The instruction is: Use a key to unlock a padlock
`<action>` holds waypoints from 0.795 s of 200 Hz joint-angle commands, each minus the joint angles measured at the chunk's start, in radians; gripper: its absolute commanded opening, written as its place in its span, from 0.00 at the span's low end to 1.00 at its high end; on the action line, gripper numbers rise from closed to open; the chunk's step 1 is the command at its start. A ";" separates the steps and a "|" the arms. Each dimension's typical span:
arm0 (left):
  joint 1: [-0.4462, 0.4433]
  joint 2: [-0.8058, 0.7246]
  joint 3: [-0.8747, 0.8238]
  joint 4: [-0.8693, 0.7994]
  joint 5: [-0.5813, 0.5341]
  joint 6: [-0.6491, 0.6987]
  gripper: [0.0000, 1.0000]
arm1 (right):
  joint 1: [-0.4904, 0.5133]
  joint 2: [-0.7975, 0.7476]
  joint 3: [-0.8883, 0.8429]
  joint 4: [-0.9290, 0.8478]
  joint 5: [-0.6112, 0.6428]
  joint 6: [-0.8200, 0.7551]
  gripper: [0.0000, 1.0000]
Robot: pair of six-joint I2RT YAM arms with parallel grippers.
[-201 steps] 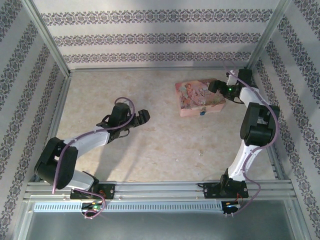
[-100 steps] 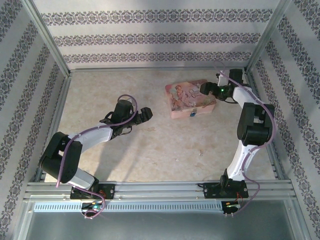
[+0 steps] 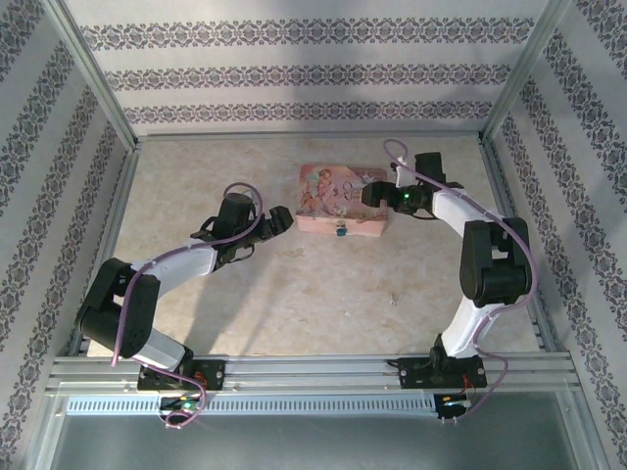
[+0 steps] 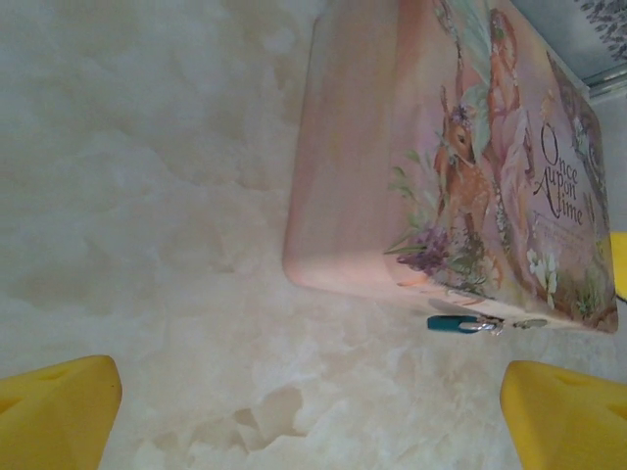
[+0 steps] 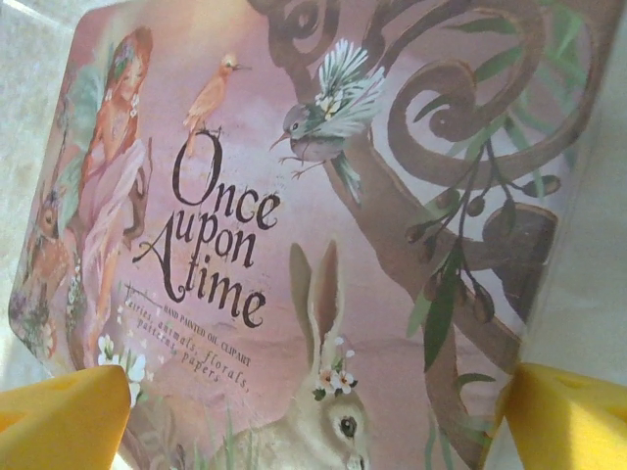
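At the left jaws: spread wide, nothing pinched, yellow pads (image 4: 57,411) low in both corners of the left wrist view, with bare marbled bench (image 4: 147,196) across the gap. Clear of everything, touching neither box nor lock.

Just ahead of them, and more toward the right-hand pad, the pink box (image 4: 392,147), flat on the bench, one rounded corner turned toward the jaws. On top, an illustrated lid with a fairy, a deer and the lettering "Once upon a time". Low on the box's side wall, right by the bench, the padlock (image 4: 454,322): tiny blue body, small silvery part at one end. Closer to the right-hand pad than to the left-hand one, yet apart from both.

At the right jaws: spread wide as well, gripping nothing, yellow pads (image 5: 59,421) low in both corners of the right wrist view. Very close over the box lid, with bird, branch, rabbit and lettering between them. Touching the lid or just above it: cannot tell.

Seen from above, at the box's right end, facing the left jaws, with the box between the two pairs. To the left of the right jaws and nearer the arm bases, the padlock (image 3: 340,232) again, about midway along the box's near wall. Farther out, patterned walls (image 3: 294,73) around the bench.
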 commanded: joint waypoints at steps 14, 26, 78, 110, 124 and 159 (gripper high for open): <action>0.041 -0.045 0.014 -0.002 0.011 -0.007 0.99 | 0.073 0.003 0.016 0.047 0.007 0.037 0.98; 0.051 -0.061 0.008 -0.007 0.004 -0.002 0.99 | 0.093 0.023 0.040 0.047 0.007 0.038 0.98; 0.127 -0.053 0.027 0.005 0.054 0.027 0.99 | 0.165 0.124 0.165 0.038 0.012 0.057 0.98; 0.172 -0.022 0.054 -0.006 0.069 0.051 0.99 | 0.217 0.143 0.185 0.038 0.025 0.077 0.98; 0.191 -0.016 0.061 -0.012 0.077 0.049 0.99 | 0.238 0.133 0.167 0.051 0.032 0.096 0.98; 0.210 -0.065 0.045 -0.042 0.046 0.075 0.99 | 0.290 0.082 0.096 0.082 0.056 0.127 0.99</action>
